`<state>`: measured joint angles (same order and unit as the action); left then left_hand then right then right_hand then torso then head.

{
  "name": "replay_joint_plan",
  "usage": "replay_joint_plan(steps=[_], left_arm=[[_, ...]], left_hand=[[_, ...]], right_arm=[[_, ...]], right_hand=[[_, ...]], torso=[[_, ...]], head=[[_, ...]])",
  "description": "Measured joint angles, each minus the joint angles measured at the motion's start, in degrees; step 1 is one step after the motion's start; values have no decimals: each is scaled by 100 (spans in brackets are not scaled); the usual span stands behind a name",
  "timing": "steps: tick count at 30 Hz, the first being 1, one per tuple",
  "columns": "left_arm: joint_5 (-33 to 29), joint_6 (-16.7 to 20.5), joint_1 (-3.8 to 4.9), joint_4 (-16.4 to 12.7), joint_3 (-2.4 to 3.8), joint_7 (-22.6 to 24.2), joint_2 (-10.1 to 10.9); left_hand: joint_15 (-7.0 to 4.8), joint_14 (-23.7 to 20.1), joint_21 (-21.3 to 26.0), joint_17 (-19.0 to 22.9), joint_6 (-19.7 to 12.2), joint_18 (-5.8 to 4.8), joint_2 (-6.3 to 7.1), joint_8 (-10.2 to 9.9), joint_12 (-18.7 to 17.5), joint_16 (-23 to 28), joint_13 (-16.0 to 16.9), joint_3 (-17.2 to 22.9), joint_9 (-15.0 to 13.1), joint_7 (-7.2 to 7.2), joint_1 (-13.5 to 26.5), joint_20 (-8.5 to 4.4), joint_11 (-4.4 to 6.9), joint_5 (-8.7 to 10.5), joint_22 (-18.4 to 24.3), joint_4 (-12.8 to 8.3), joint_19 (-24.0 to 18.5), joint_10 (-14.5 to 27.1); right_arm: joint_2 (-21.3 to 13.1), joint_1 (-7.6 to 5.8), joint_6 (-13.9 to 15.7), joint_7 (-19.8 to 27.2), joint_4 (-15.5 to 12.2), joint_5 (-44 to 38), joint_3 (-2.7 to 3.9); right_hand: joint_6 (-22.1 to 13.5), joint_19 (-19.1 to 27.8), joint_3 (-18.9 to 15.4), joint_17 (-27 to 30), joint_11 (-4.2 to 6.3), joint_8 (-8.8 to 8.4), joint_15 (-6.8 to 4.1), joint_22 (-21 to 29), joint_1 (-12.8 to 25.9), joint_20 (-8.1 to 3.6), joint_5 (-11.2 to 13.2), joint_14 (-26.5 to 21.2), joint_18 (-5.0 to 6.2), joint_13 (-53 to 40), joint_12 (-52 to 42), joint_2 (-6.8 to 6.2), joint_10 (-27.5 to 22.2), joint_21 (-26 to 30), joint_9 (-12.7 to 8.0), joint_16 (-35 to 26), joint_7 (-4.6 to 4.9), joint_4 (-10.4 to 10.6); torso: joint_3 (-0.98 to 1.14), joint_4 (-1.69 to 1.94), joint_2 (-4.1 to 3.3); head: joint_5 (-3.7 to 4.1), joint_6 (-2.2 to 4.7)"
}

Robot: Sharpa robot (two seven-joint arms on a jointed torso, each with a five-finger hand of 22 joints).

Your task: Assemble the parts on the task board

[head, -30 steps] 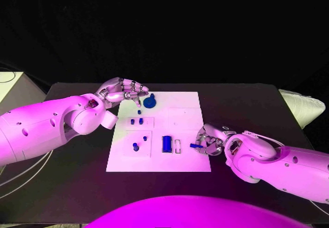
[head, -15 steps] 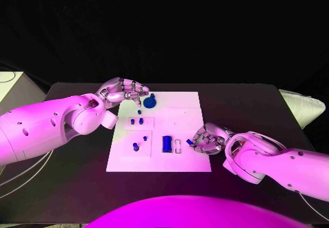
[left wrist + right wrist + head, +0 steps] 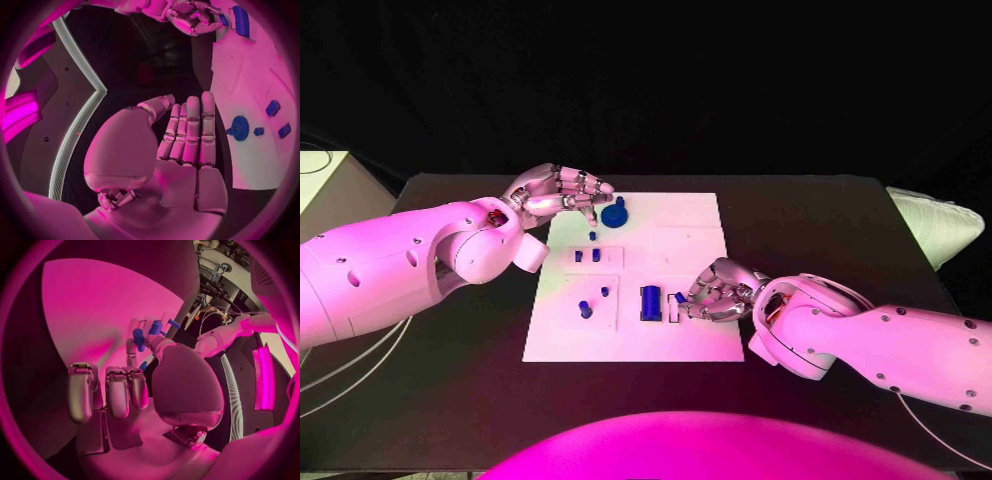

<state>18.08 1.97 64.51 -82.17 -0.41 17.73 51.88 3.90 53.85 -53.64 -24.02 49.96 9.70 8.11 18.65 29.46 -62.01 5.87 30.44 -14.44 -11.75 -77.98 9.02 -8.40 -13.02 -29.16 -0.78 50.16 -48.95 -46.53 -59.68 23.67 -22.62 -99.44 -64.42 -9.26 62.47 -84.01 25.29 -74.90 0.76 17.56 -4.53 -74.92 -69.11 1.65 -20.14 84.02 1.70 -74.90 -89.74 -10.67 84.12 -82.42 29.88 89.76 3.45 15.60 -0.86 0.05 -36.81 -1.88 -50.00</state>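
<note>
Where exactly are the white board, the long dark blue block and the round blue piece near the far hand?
task board (image 3: 689,215), head view, a bare patch of its far half.
long blue block (image 3: 651,303), head view, middle of its top face.
round blue piece (image 3: 615,214), head view, centre of its disc.

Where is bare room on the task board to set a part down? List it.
Free: the task board's far right quarter, beyond the right hand, and the near strip along its front edge. Crowded: the left column of small blue parts, and the tall blue block beside the right hand. The left hand crowds the far left corner.
</note>
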Motion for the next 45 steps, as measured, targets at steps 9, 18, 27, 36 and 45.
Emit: replay_joint_plan(steps=[9,18,27,36,45], left_arm=[[17,-7,0,-10,0,-11,-6],[24,-14,0,-12,0,-20,-3],[28,-19,0,-12,0,-26,2],[31,-26,0,-7,0,-36,2],[33,-34,0,3,-1,-46,-2]], left_hand=[[0,0,0,0,0,0,0,0,21,0,-3,0,0,0,0,0,0,0,0,0,0,0],[0,0,0,-1,0,0,0,0,21,0,-5,0,0,0,0,0,0,0,0,0,0,0],[0,0,23,-1,0,0,0,0,21,0,-5,0,0,0,0,0,0,0,5,0,0,0],[0,0,23,-1,0,0,-23,0,21,0,-10,0,5,0,23,0,0,0,5,1,0,0],[0,0,23,-1,0,0,-23,0,21,0,-9,0,4,0,23,0,0,0,10,32,0,0]], right_arm=[[198,2,-87,-216,149,83,-1],[271,2,-169,-345,178,110,3],[302,1,-191,-378,185,117,4],[319,2,-187,-392,200,113,3],[326,5,-168,-389,211,86,1]], right_hand=[[97,0,-38,0,0,22,0,1,180,0,74,0,0,-4,0,65,0,0,13,0,-35,55],[151,0,-59,0,0,16,0,1,416,0,60,0,0,-4,0,75,0,-22,-22,0,-89,93],[140,0,-61,0,0,17,0,2,443,1,49,0,0,-3,0,57,0,-22,-21,0,-78,95],[140,0,-64,0,-1,19,1,1,486,1,49,0,0,-2,0,64,0,-22,-27,0,-76,92],[160,0,-448,0,-1,17,1,-2,1043,1,456,0,0,-1,0,-58,0,-22,-89,0,-57,103]], torso=[[-1,4,-4],[-1,4,-2],[-1,-3,0],[0,1,2],[-2,-4,0]], head=[[1,0],[-17,0],[-26,0],[-37,0],[-47,0]])
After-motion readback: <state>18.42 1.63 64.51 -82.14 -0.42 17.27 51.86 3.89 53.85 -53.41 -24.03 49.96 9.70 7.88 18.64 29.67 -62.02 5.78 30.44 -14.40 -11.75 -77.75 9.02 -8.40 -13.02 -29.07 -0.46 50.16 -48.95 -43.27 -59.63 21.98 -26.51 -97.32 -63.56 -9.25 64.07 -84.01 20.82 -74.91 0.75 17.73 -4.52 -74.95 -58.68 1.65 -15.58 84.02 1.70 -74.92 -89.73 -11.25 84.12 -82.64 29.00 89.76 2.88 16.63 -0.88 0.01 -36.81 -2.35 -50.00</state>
